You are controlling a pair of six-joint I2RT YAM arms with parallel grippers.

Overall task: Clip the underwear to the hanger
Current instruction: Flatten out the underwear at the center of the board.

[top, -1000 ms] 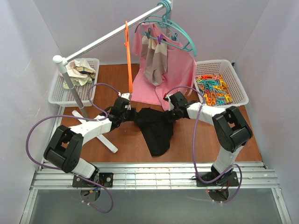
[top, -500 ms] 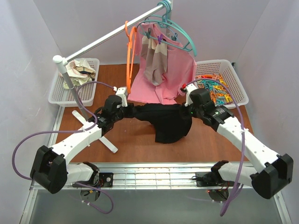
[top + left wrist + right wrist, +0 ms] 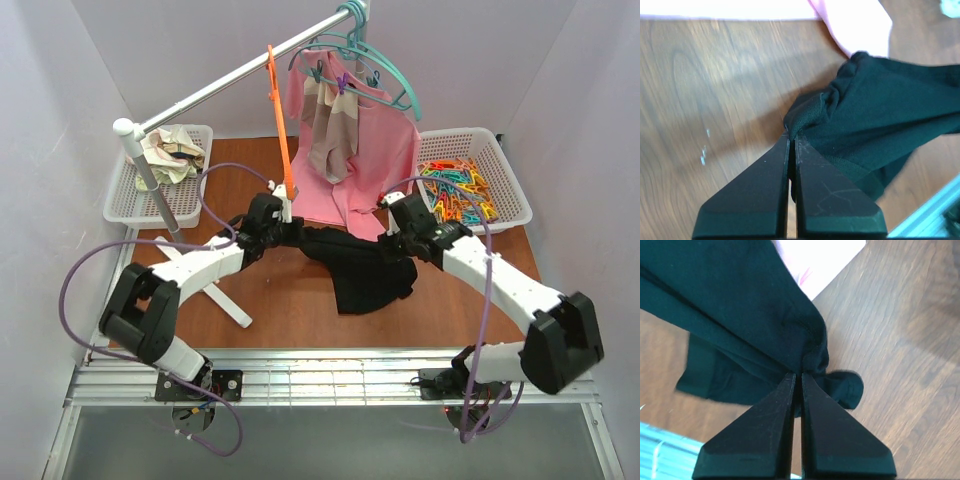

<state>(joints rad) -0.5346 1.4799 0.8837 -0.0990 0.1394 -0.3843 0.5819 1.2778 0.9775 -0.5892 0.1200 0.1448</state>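
The black underwear (image 3: 360, 268) hangs stretched between my two grippers just above the wooden table. My left gripper (image 3: 285, 232) is shut on its left corner, seen in the left wrist view (image 3: 792, 134) with the cloth (image 3: 880, 110) bunched at the tips. My right gripper (image 3: 388, 243) is shut on its right corner, seen in the right wrist view (image 3: 797, 374) with the cloth (image 3: 735, 315) draped away. The orange hanger (image 3: 280, 130) hangs on the white rail (image 3: 230, 85), its lower end right above my left gripper.
A pink shirt (image 3: 370, 160) and a beige-striped cloth (image 3: 330, 125) hang on teal hangers (image 3: 385, 75) behind. A white basket of coloured clips (image 3: 460, 185) stands back right. A basket of cloth (image 3: 165, 155) stands back left. The rail's stand (image 3: 215, 295) lies under my left arm.
Both grippers have lifted the underwear off the table and spread it apart. In the last half second they moved lower and slightly closer together, and the orange hanger turned edge-on.
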